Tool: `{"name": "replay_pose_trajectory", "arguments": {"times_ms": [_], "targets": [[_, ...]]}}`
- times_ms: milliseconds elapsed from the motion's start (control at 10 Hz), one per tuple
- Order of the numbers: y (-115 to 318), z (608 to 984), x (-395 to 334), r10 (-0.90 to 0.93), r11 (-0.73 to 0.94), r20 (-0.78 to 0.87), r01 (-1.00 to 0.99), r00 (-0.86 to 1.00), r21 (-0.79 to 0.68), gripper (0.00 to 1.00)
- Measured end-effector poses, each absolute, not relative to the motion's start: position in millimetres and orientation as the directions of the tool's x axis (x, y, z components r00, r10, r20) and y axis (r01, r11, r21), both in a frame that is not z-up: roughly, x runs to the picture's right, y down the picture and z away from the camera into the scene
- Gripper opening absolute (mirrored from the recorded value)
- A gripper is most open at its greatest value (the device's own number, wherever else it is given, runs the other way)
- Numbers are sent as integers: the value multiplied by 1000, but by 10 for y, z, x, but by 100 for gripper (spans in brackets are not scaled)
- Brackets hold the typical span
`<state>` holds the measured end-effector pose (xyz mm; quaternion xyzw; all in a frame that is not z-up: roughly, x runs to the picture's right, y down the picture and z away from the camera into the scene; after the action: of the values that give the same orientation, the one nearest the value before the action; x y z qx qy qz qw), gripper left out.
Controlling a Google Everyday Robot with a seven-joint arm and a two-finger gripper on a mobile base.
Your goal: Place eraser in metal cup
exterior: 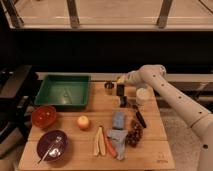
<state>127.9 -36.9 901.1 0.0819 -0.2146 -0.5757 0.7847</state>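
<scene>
Near the worktop's (75, 155) far edge, the claw (120, 94) hangs just right of the metal cup (108, 87); its grip cannot be told.

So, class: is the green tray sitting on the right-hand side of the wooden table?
No. The green tray sits at the table's back left, while the claw hangs near the metal cup further right.
</scene>
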Motion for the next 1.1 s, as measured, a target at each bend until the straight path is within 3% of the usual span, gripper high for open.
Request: {"name": "replay_pose_trajectory", "arguments": {"times_ms": [400,1100], "targets": [[-454,9212,997,-942,313,248,853,225,417,2],[-534,9502,659,-937,321,281,829,207,458,71]]}}
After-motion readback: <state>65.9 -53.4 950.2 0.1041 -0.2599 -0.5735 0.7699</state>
